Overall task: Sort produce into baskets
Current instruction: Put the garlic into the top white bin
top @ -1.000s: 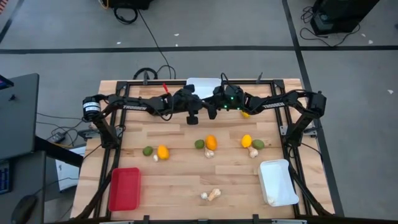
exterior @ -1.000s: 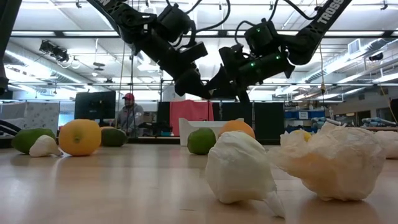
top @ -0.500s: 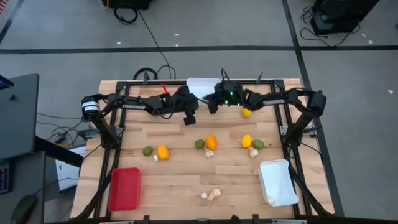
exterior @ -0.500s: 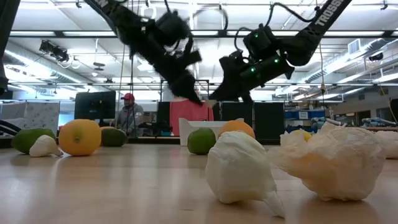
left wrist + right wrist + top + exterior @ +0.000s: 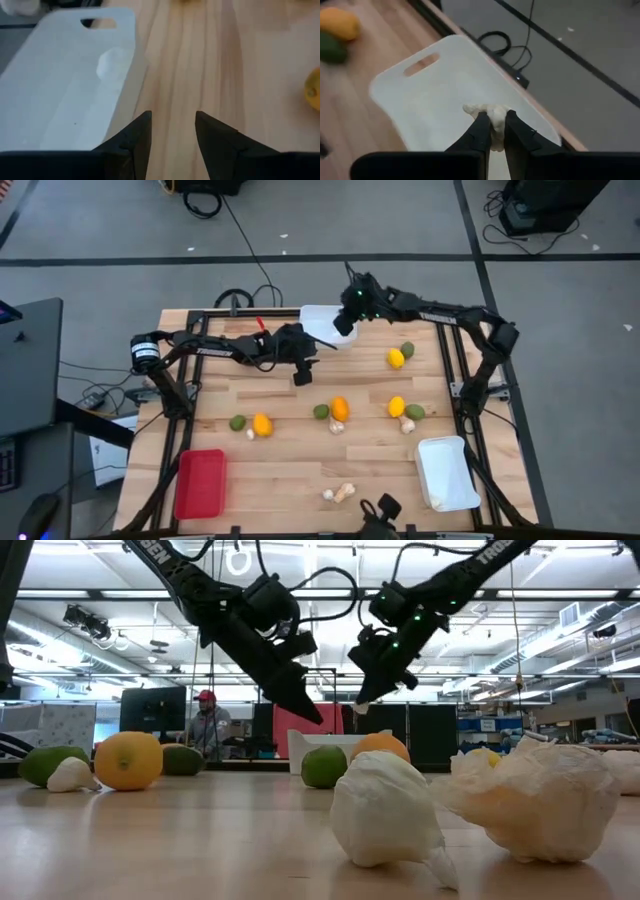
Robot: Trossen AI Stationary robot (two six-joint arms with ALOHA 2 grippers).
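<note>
Overhead, the right pincer [image 5: 492, 131] gripped a pale mushroom [image 5: 492, 116] above the white basket [image 5: 435, 95]. Lowering before release seemed wise. Nearby, the left pincer [image 5: 172, 132] hung parted, empty.

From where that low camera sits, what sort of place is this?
Most likely a robotics lab or workshop: strip lights on an open industrial ceiling, a person at a monitor behind the wooden table, and cables across a taped concrete floor.

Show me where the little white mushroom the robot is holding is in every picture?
High view: hidden under the right end effector.
Low view: the mushroom, upper middle.
Left wrist view: not in it.
Right wrist view: mushroom, between the fingers.
Shared landmark: the white basket at the table's far edge.
</note>
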